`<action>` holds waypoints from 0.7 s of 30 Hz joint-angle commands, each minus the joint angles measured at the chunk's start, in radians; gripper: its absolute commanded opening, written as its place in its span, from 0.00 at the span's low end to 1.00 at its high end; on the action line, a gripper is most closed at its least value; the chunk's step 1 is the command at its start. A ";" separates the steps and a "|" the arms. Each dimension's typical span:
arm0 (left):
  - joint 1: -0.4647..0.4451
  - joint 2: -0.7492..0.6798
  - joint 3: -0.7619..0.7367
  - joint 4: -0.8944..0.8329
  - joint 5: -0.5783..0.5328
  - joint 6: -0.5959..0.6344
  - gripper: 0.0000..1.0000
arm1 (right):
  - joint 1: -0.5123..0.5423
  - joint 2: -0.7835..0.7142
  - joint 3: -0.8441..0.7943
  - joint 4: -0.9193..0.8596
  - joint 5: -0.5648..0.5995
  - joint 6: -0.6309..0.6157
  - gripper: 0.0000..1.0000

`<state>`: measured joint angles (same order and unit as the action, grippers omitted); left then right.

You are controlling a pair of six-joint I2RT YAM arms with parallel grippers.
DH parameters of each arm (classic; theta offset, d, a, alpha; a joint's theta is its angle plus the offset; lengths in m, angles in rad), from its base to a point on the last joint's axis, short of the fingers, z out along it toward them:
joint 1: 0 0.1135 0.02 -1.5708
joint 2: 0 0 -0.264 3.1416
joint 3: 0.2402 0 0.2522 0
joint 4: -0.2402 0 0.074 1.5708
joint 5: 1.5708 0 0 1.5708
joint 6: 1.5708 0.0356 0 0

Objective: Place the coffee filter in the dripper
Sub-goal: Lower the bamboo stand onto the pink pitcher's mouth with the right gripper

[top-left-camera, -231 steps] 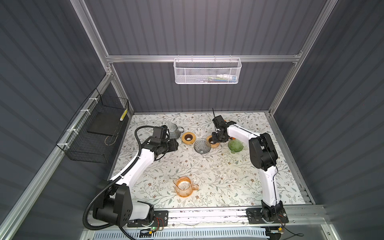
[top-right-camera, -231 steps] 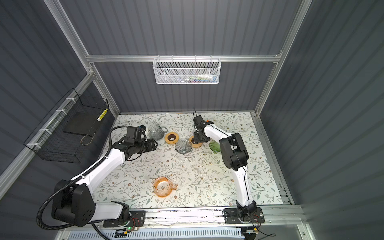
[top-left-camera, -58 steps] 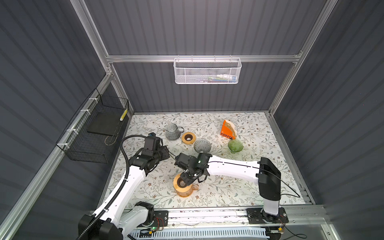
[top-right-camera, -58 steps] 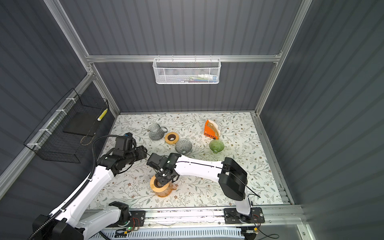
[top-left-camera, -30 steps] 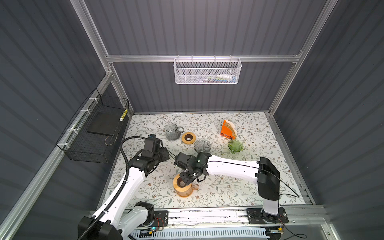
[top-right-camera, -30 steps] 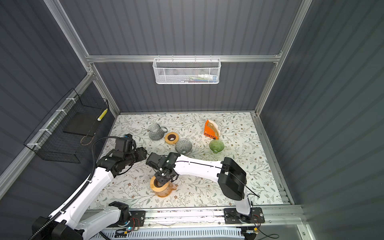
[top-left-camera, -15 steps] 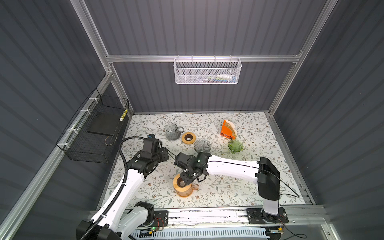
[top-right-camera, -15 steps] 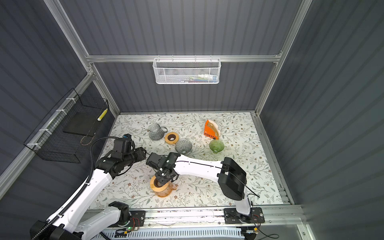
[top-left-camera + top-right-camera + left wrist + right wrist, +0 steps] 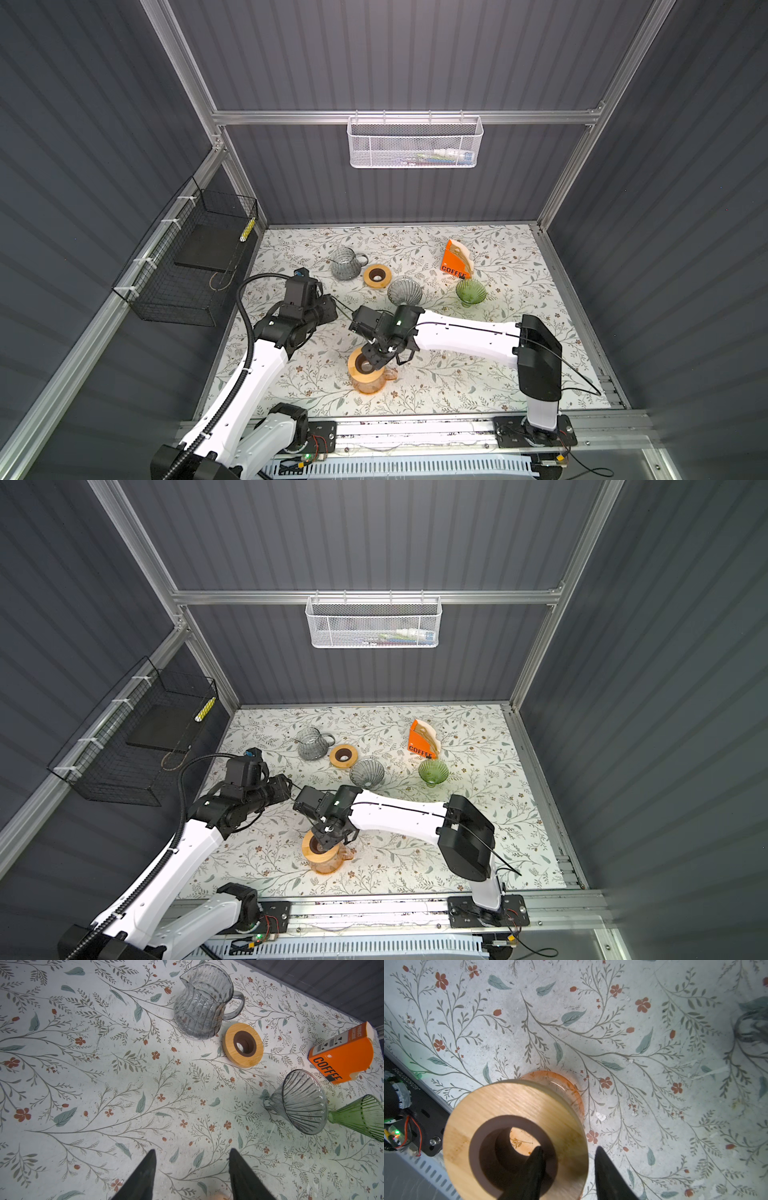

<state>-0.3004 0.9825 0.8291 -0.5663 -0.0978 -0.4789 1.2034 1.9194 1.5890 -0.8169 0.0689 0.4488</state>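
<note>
- Orange cardboard box [image 9: 454,266]: lettered "COFFEE" in black on the side facing the front (the smaller print on its flank, seen from the left wrist, is too fine to read with certainty). It stands at the back right of the flower-printed tabletop [image 9: 478,374].
- Pale brown paper coffee filters [image 9: 460,250]: they stand on edge inside that box, curved edges showing at its open top, points hidden within.
- Grey ribbed glass dripper [image 9: 404,291] and green ribbed glass dripper [image 9: 471,291]: near each other, just in front of the box.
- My right gripper [image 9: 568,1148]: fingers apart, astride the wall of the round wooden collar [image 9: 508,1101] atop the orange glass carafe [image 9: 368,384] at the front. One finger is over the dark hole, the other outside the rim. Whether they press the wood, I cannot tell.
- My left gripper [image 9: 192,1149]: fingers spread over bare tabletop.
- Grey glass carafe [image 9: 199,1007]: a second wooden ring [image 9: 228,1051] lies just beside it.
</note>
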 commanded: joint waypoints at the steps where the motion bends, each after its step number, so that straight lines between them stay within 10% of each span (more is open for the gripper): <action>1: -0.005 -0.019 0.005 -0.032 -0.008 0.015 0.57 | 0.003 -0.037 -0.017 -0.019 0.018 0.016 0.43; 21: -0.005 -0.027 0.011 -0.045 -0.004 0.014 0.57 | 0.019 -0.050 -0.024 0.017 -0.001 0.027 0.43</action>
<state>-0.3008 0.9730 0.8291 -0.5831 -0.0978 -0.4793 1.2148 1.8931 1.5780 -0.8047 0.0708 0.4648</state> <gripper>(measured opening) 0.572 0.425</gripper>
